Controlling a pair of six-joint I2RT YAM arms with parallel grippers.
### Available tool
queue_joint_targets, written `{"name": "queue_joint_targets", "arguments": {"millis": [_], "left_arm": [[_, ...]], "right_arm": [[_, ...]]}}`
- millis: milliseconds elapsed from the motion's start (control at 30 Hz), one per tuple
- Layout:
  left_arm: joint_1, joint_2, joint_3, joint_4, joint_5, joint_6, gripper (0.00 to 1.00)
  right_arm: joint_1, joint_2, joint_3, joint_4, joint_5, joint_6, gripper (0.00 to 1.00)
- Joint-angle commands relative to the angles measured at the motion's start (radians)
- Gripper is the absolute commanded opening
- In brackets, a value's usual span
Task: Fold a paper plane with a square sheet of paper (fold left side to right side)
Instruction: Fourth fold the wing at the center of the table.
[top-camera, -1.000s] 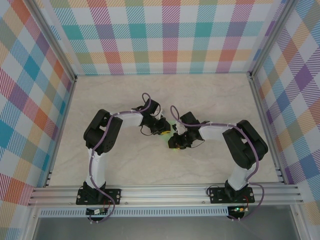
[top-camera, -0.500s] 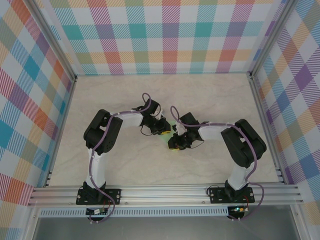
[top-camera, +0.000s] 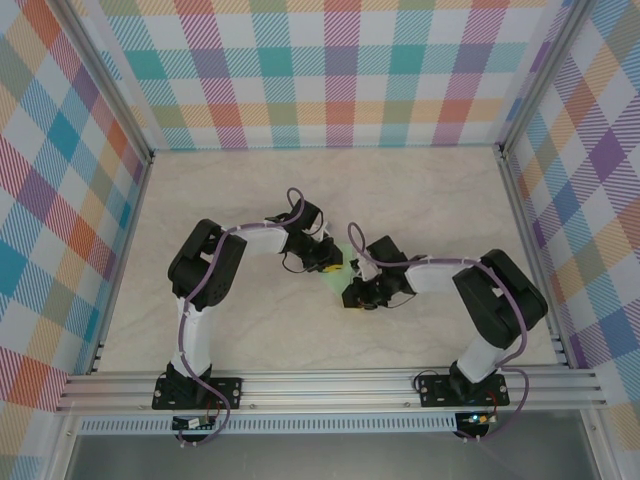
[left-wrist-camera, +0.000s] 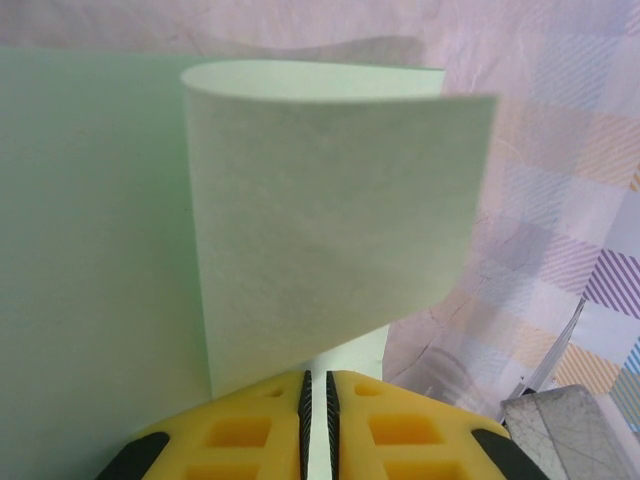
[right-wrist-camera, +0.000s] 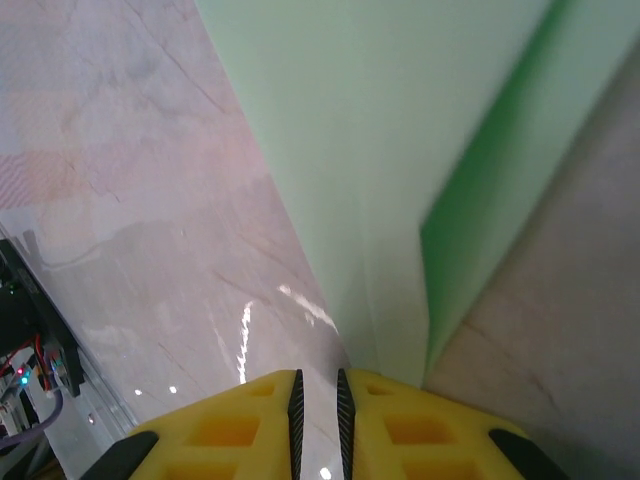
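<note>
The square sheet of paper is pale mint green and lies between the two grippers at mid-table. My left gripper sits at its far left side. In the left wrist view the paper curls up and over in a loop, and the left gripper is shut on its near edge. My right gripper is at the paper's near right side. In the right wrist view the right gripper is shut to a thin slit over the table, and the paper runs down to its right fingertip.
The marble-look tabletop is fenced by aluminium rails and plaid walls. Both arms bend inward, so their elbows stand at either side of the paper.
The right gripper has slid a little toward the near right. More of the green paper now shows between the two grippers. The left gripper has barely moved.
</note>
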Motion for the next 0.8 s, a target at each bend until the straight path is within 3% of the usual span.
{"name": "queue_joint_targets", "arguments": {"millis": [0, 300, 600, 767], "left_arm": [[-0.009, 0.026, -0.008, -0.063, -0.048, 0.018, 0.15], [-0.009, 0.009, -0.015, -0.061, -0.046, 0.018, 0.15], [-0.010, 0.004, -0.018, -0.060, -0.047, 0.019, 0.15], [-0.010, 0.003, -0.015, -0.058, -0.046, 0.017, 0.15]], "right_arm": [[0.013, -0.025, -0.046, -0.114, -0.014, 0.020, 0.20], [-0.050, -0.191, 0.040, -0.113, -0.063, 0.023, 0.21], [-0.056, 0.023, 0.131, -0.020, -0.053, 0.069, 0.12], [-0.056, 0.070, 0.113, -0.032, -0.028, 0.070, 0.10]]}}
